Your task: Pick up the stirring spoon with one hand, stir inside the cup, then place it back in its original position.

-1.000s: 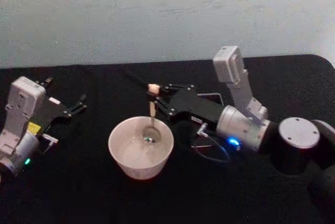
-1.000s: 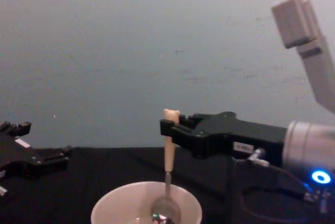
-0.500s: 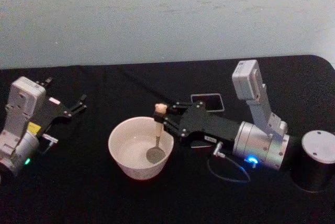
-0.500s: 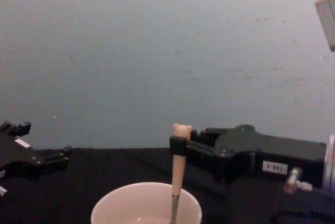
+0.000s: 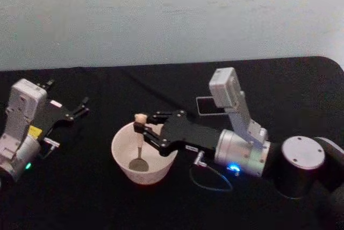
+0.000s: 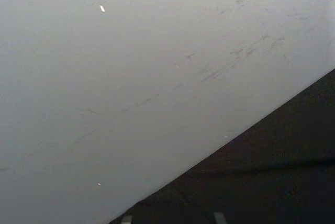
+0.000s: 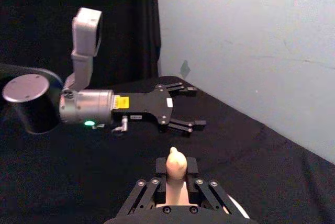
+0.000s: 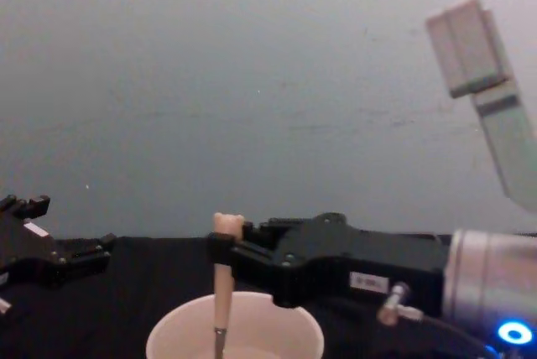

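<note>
The wide cream-white cup point(image 5: 124, 161) point(image 8: 285, 321) stands on the black table in front of me. The stirring spoon point(image 5: 140, 141) point(image 8: 222, 292) stands upright in it, its bowl low in the cup's left part and the beige bear-topped handle point(image 7: 175, 164) above the rim. My right gripper point(image 5: 141, 126) point(image 8: 220, 250) point(image 7: 175, 178) reaches in from the right and is shut on that handle. The dark grey holder point(image 5: 210, 105) stands behind the right arm, partly hidden by it. My left gripper point(image 5: 85, 106) point(image 8: 80, 254) point(image 7: 188, 108) rests open at the far left, apart from the cup.
A pale wall point(image 5: 172, 15) runs along the table's far edge. The right arm's round elbow joint point(image 5: 302, 160) and a looping cable point(image 5: 210, 182) sit right of the cup. Bare black tabletop point(image 5: 80, 198) lies between the left arm and the cup.
My right gripper has carried the spoon from the cup's right side across to its left side, still inside the cup. The left arm has not moved.
</note>
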You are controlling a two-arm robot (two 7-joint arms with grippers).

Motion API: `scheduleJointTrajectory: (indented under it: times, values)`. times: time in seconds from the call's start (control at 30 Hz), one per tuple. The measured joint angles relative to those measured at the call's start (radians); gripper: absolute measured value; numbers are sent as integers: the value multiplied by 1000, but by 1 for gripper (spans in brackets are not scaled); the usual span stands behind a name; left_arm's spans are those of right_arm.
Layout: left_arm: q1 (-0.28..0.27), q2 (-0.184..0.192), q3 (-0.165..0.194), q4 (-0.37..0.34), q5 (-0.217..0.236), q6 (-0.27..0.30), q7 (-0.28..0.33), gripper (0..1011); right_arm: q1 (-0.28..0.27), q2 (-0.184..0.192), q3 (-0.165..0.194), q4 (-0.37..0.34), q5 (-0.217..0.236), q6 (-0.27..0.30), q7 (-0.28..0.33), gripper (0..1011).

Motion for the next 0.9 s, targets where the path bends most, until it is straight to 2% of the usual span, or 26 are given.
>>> scheduleJointTrajectory:
  times: [0.33, 0.57, 0.77, 0.9]
  values:
    - [0, 0, 0, 0, 0, 0, 0, 1001, 65, -86, -12, 106, -25, 5, -49, 214]
    - [0, 0, 0, 0, 0, 0, 0, 1001, 93, -123, 12, 164, -40, 1, -86, 214]
    - [0, 0, 0, 0, 0, 0, 0, 1002, 87, -112, 38, 157, -42, -3, -93, 214]
    - [0, 0, 0, 0, 0, 0, 0, 1001, 65, -79, 58, 121, -38, -1, -85, 214]
